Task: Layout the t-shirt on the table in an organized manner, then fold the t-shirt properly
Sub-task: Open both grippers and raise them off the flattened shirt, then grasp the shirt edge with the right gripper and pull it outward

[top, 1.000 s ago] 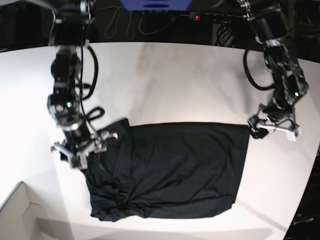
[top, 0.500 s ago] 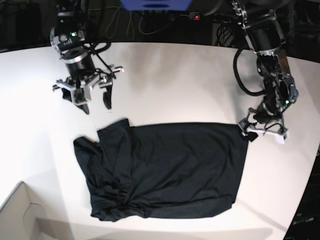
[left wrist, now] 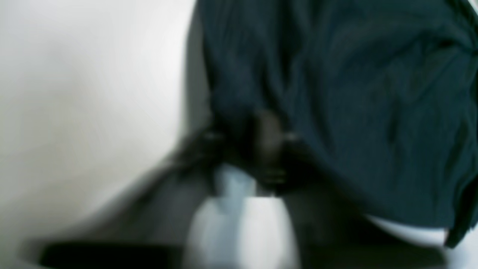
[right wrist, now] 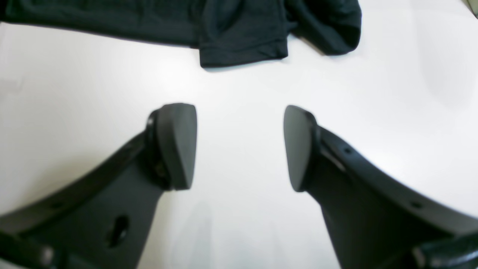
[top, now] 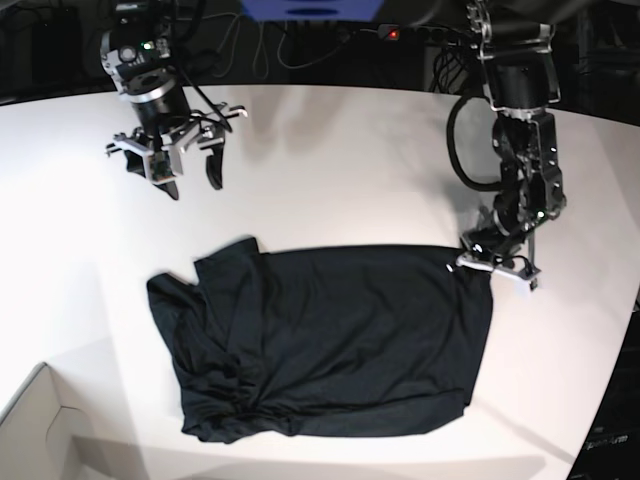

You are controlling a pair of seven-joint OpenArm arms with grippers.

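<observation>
Left claw (top: 487, 262) apparently pinched closed low; right claw (right wrist: 239, 147) raised, spread wide.

My base camera looks down over the whole table (top: 330, 160); each wrist camera peers closely past its own pincer, both sharing the shirt (top: 330, 340).

Bare table (top: 340, 160) beyond t-shirt (top: 340, 340); box corner (top: 40, 430) near.

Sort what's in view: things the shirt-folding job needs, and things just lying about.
Needed:
- t-shirt
- table
- left claw, shut on the shirt's corner
- right claw, open, apart from the shirt

Lying about:
- cardboard box corner
- cables behind the table
</observation>
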